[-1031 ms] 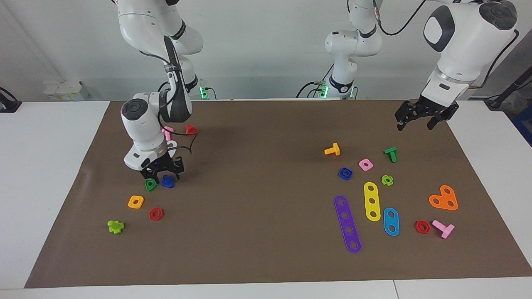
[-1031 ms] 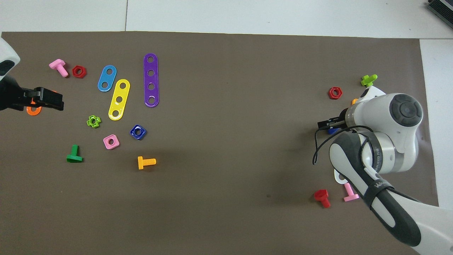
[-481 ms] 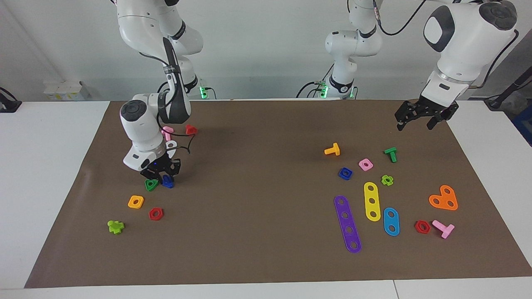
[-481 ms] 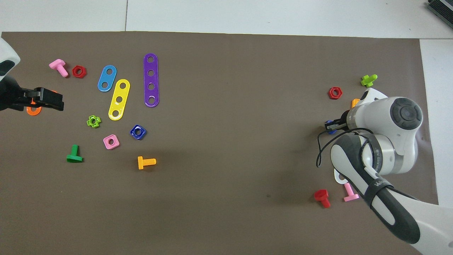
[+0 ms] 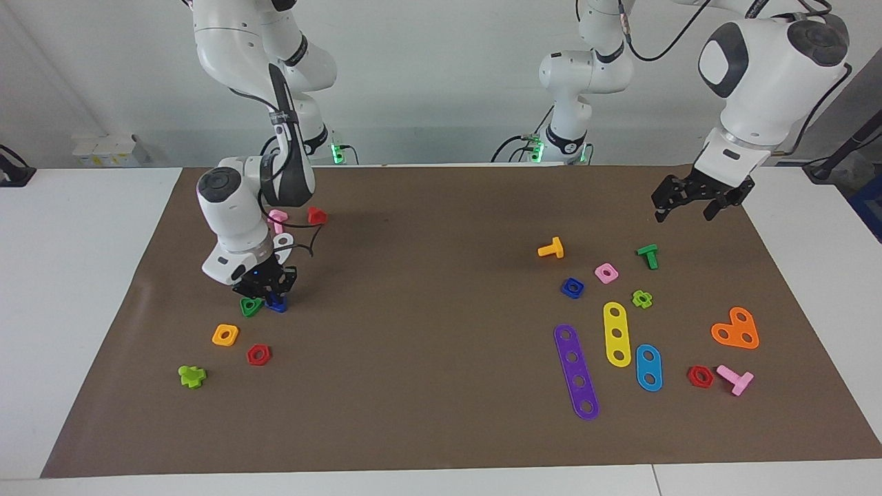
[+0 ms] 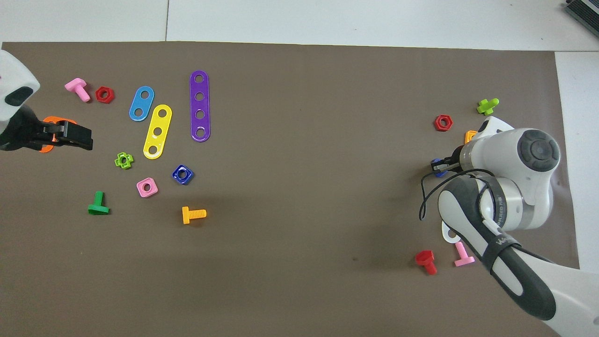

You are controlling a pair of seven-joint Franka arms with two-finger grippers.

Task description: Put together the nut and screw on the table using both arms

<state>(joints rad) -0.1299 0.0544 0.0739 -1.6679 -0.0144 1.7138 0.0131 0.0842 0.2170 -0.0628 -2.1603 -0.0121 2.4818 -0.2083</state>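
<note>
Right end effector (image 5: 273,295) clamps the screw (image 5: 277,304) on the bench (image 5: 441,413); should lift straight, clearing green nut (image 5: 251,306). Left end effector (image 5: 696,204) hangs open, w/ nut (image 5: 572,287) untouched.

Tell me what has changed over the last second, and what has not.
The right pincer has closed on the small dark-blue plastic bolt beside the green triangular nut, down at the brown mat; a second ago its fingers stood open around the bolt. The left pincer, open in the air, has drifted slightly downward. The dark-blue squarish nut and the other pieces lie where they were.
</note>
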